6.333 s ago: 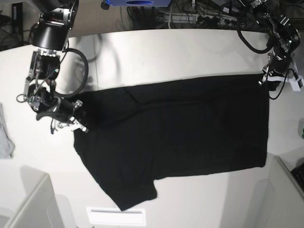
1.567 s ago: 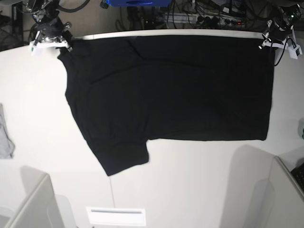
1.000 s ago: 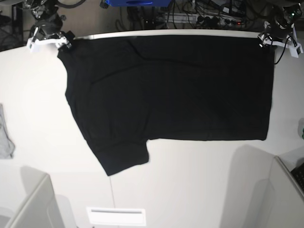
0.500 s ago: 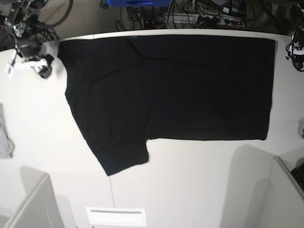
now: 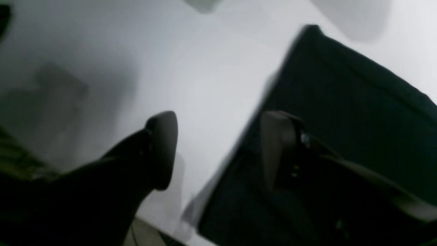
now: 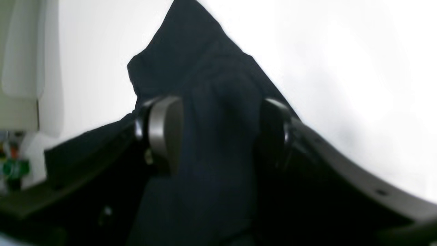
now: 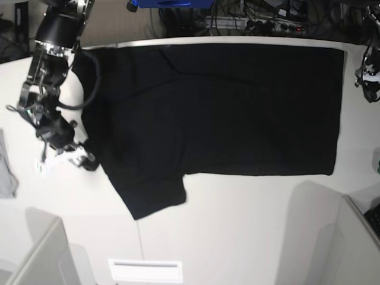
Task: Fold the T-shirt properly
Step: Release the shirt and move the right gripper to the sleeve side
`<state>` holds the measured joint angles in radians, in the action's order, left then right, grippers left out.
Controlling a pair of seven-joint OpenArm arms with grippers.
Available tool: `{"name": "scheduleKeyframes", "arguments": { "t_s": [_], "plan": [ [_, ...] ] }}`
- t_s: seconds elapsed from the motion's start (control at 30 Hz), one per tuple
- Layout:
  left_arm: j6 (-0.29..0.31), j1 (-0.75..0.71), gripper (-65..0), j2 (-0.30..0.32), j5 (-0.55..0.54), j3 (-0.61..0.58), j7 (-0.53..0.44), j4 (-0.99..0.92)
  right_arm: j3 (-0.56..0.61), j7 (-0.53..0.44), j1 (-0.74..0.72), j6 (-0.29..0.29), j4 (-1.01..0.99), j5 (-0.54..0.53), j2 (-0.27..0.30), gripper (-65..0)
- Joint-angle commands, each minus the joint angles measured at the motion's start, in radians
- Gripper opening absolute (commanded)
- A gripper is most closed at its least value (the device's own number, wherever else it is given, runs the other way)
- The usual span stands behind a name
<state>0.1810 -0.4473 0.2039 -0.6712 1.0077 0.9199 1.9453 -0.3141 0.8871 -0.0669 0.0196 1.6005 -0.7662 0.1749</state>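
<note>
You are looking down on a white table (image 7: 237, 225) with a black T-shirt (image 7: 225, 113) spread flat along its far edge, one sleeve pointing toward the near left. Your right gripper (image 7: 65, 159) sits low at the shirt's left edge, near that sleeve. Your left gripper (image 7: 369, 74) is at the table's right edge, just off the shirt. A grey cloth (image 7: 6, 169) lies at the left edge.

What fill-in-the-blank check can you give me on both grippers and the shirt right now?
1. The T-shirt is ____ in colour.
2. The right gripper is ____, the sleeve cloth showing between its fingers.
3. The left gripper is open and holds ____.
4. In the base view the small grey cloth lies at the ____ edge.

Missing words: black; open; nothing; left
</note>
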Motion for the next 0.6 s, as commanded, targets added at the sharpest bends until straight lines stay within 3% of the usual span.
{"name": "scheduleKeyframes", "arguments": {
  "t_s": [0.0, 0.13, 0.3, 0.57],
  "plan": [
    [-0.001, -0.008, -27.6, 0.015, -0.005, 0.010, -0.025, 0.012, 0.017, -0.018, -0.058, -0.004, -0.027, -0.012, 0.033, -30.6],
    [-0.001, -0.008, -27.6, 0.016, -0.005, 0.013, -0.025, 0.010, 0.145, -0.030, -0.221, -0.004, -0.246, -0.012, 0.084, -30.6],
    [-0.001, -0.012, -27.6, 0.016, -0.003, 0.015, -0.025, 0.010, 0.343, -0.181, -0.370, -0.004, -0.473, -0.012, 0.131, -30.3],
    [-0.001, -0.017, -27.6, 0.015, -0.003, 0.015, -0.026, 0.010, 0.616, -0.363, -0.578, -0.008, -0.856, -0.012, 0.137, -29.6]
  ]
}}
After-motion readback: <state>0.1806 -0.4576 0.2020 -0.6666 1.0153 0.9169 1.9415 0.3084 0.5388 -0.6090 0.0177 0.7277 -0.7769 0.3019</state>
